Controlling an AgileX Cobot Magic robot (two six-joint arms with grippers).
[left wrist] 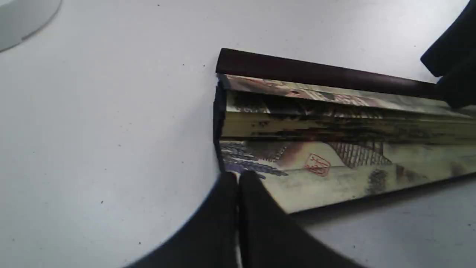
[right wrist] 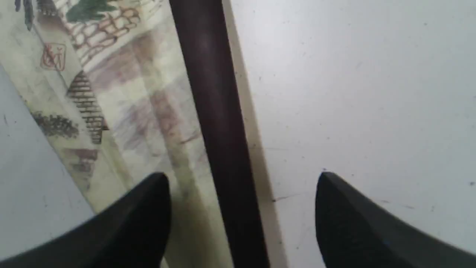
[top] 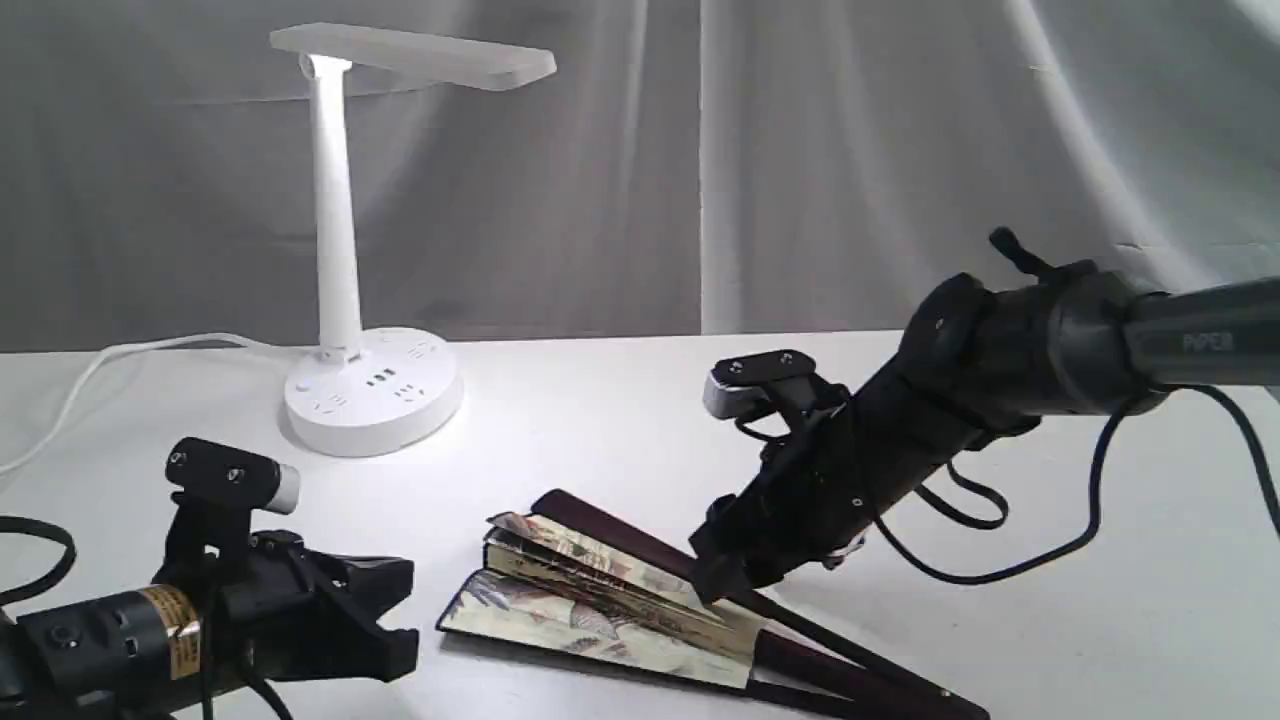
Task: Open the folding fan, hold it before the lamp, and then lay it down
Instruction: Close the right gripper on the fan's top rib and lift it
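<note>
My right fingers (right wrist: 141, 216) straddle the dark guard (right wrist: 212, 93) of the folding fan (top: 600, 600), apart, I'd say to clamp and swing it open; my left fingers (left wrist: 260, 223), together, wait beside its corner.

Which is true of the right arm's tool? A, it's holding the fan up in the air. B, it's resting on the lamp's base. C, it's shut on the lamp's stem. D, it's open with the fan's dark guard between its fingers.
D: in the right wrist view the right tool stands open, with the maroon guard of the folding fan running between its fingertips. The fan lies on the table.
</note>
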